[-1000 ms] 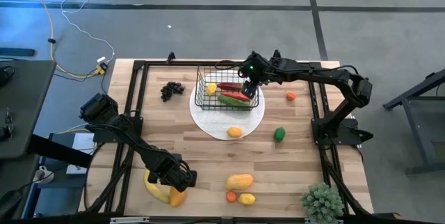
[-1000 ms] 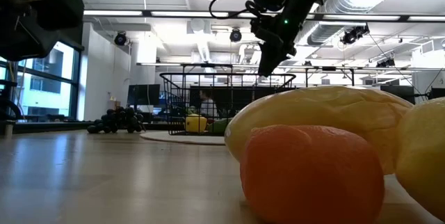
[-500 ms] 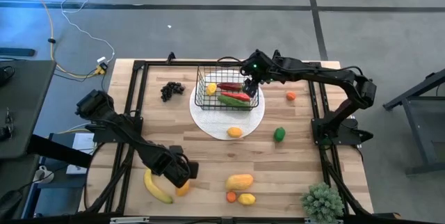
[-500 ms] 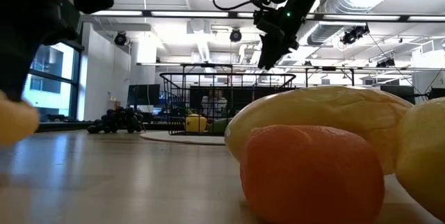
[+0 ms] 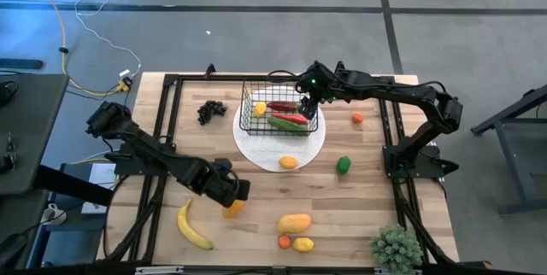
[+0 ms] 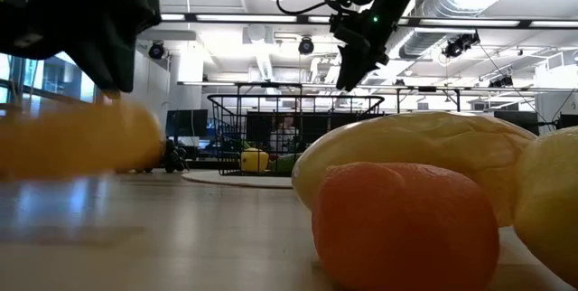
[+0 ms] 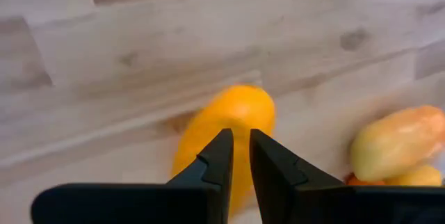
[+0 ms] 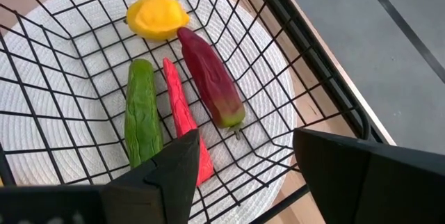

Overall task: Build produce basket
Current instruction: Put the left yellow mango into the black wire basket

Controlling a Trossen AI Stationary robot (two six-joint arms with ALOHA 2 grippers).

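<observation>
My left gripper (image 5: pixel 234 198) hangs over the near left part of the table, shut on an orange-yellow fruit (image 5: pixel 232 209). In the low view that fruit (image 6: pixel 81 142) shows blurred under the gripper. A banana (image 5: pixel 193 228) lies flat to its left. My right gripper (image 5: pixel 306 104) is open above the black wire basket (image 5: pixel 248 114), which stands on a white disc (image 5: pixel 256 151). In the basket lie a lemon (image 8: pixel 156 17), a cucumber (image 8: pixel 142 120), a red chili (image 8: pixel 182 113) and a dark red fruit (image 8: pixel 212 81). The right fingers (image 8: pixel 167 175) stand wide apart with nothing between them. My left gripper holds the orange-yellow fruit (image 7: pixel 233 113) from above, fingers pointing down. The fingers (image 7: pixel 217 158) stand almost together in front of the place of contact, so the part held is hidden. The fruit hangs below them, lifted clear of the table.
Grapes (image 5: pixel 211 110) lie left of the basket. A yellow-orange fruit (image 5: pixel 289 162) rests on the disc, with a green pepper (image 5: pixel 344 165) and a small orange (image 5: pixel 357 118) to its right. A mango (image 5: pixel 294 222), two small fruits (image 5: pixel 293 242) and a potted plant (image 5: pixel 396 248) sit near the front edge.
My left gripper has moved from beside the banana toward the table's far edge and to the right. It has lifted the orange-yellow fruit clear and carried it along. The banana has stayed where it was.
</observation>
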